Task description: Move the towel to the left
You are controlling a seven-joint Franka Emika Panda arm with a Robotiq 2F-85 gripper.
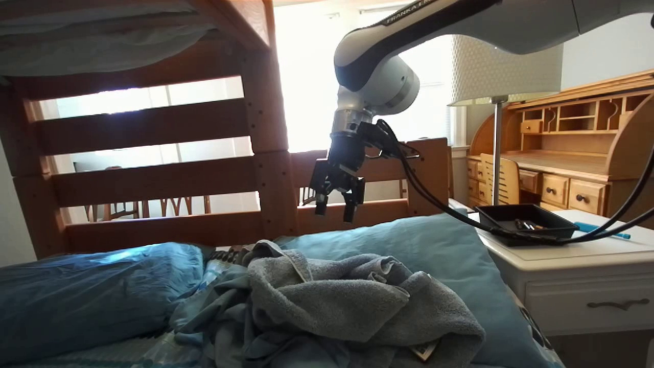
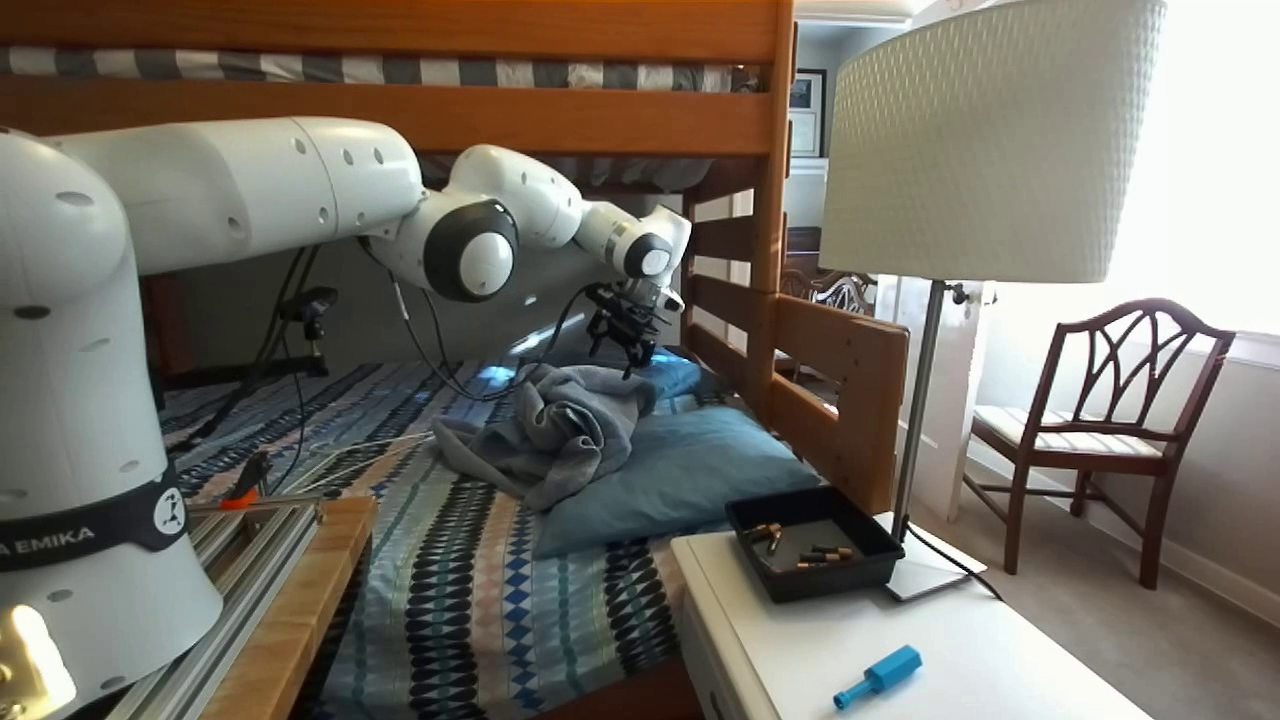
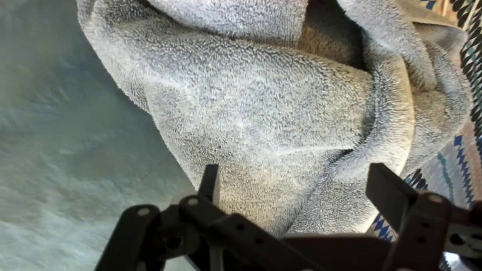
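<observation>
The towel is a rumpled, thick grey cloth in a loose heap on the bed. It shows in both exterior views (image 1: 337, 312) (image 2: 575, 430) and fills much of the wrist view (image 3: 241, 109). A small light-and-dark patch shows near its lower edge in an exterior view. Part of the towel rests on a smooth blue pillow (image 1: 444, 245) (image 2: 690, 470). My gripper (image 1: 335, 213) (image 2: 612, 362) points down above the towel, apart from it. In the wrist view its fingers (image 3: 292, 173) are wide open with nothing between them; towel shows below the gap.
Another blue pillow (image 1: 97, 296) lies beside the towel. Wooden bunk-bed rails (image 1: 158, 174) rise behind, and the upper bunk (image 2: 400, 110) hangs overhead. A white nightstand (image 2: 790, 650) holds a black tray (image 2: 820, 545), a lamp (image 2: 930, 400) and a blue tool (image 2: 880, 676). Cables hang from the arm.
</observation>
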